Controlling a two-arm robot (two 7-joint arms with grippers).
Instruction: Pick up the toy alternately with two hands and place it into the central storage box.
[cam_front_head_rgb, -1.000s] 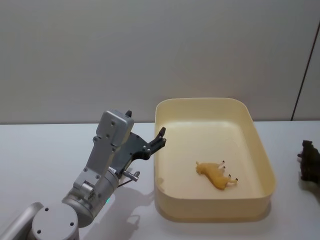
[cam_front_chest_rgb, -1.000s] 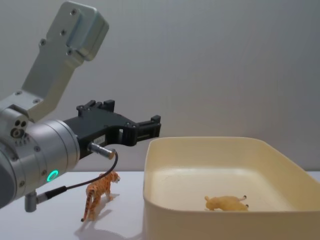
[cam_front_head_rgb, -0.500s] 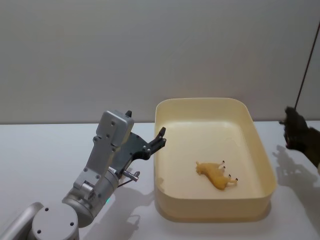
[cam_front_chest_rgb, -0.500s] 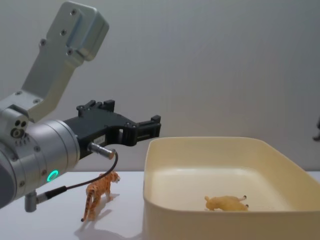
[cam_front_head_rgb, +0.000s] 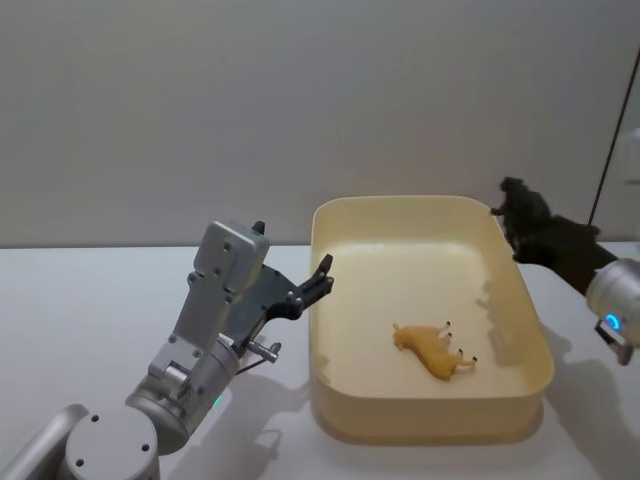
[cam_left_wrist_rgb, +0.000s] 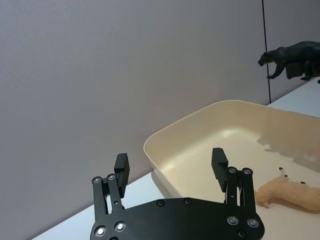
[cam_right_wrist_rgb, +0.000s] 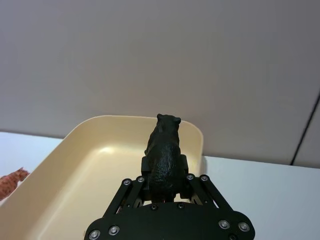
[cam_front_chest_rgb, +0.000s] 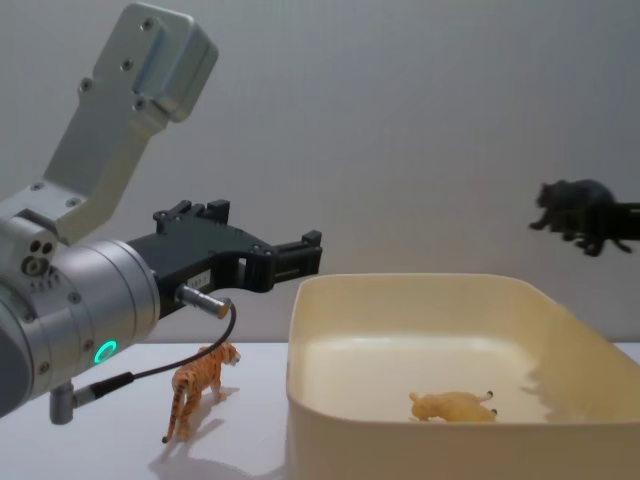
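White counter (cam_front_head_rgb: 80, 300) carries the cream central storage box (cam_front_head_rgb: 420, 415). The left hand (cam_left_wrist_rgb: 170, 160), spread, hovers beside its left rim; the right hand (cam_right_wrist_rgb: 163, 182) pinches a black bear toy (cam_right_wrist_rgb: 162, 147) above the far right corner. A yellow toy (cam_front_head_rgb: 432, 350) lies inside; a tiger (cam_front_chest_rgb: 200, 385) stands on open counter, left.

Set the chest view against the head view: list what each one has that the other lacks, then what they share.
The chest view adds an orange tiger toy standing on the table left of the central storage box, beneath the left arm. The head view adds the right arm's silver wrist with its blue light. Shared: the open left gripper beside the box's left rim, the right gripper holding a black toy above the box's right side, and a yellow toy lying inside.
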